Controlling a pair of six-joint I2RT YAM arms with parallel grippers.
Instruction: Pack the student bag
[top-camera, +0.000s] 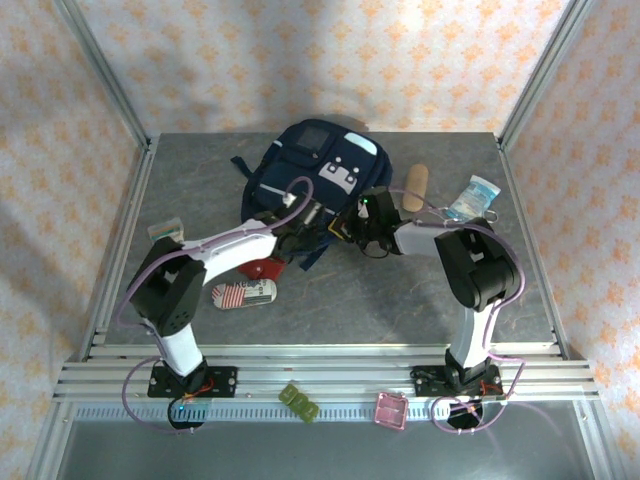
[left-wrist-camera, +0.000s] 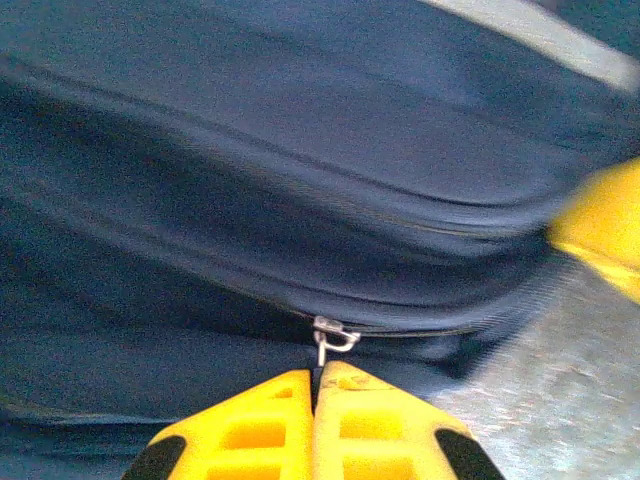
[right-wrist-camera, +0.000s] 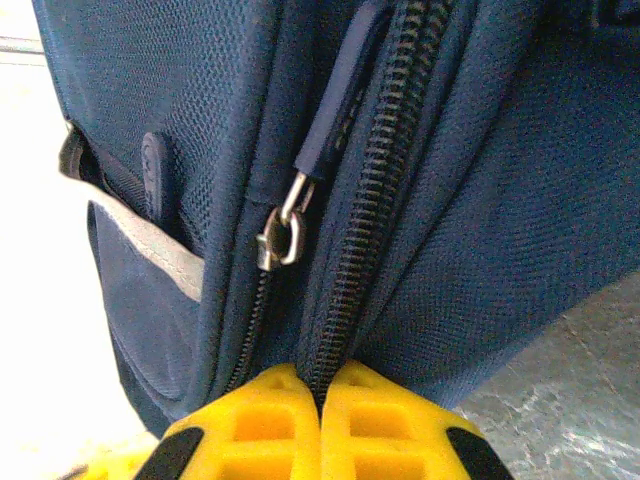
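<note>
A small pale box (top-camera: 167, 230) sits at the far left of the grey stone-patterned table (top-camera: 400, 300). Nearer the arms lie a red-and-white striped pouch (top-camera: 243, 294) and, just beside it, a red object (top-camera: 265, 268). The student bag (top-camera: 312, 170), a large navy-blue fabric backpack, lies at the table's far middle. At its near edge the left gripper (left-wrist-camera: 315, 375) has its yellow fingers (left-wrist-camera: 250, 430) pressed together right under a small metal zip slider (left-wrist-camera: 330, 338); whether a tab is pinched I cannot tell. The right gripper (right-wrist-camera: 318, 375) is clamped on the bag's black zip track (right-wrist-camera: 360, 230). Right of the bag lie a tan wooden cylinder (top-camera: 415, 187) and a blue-and-white packet (top-camera: 472, 197).
</note>
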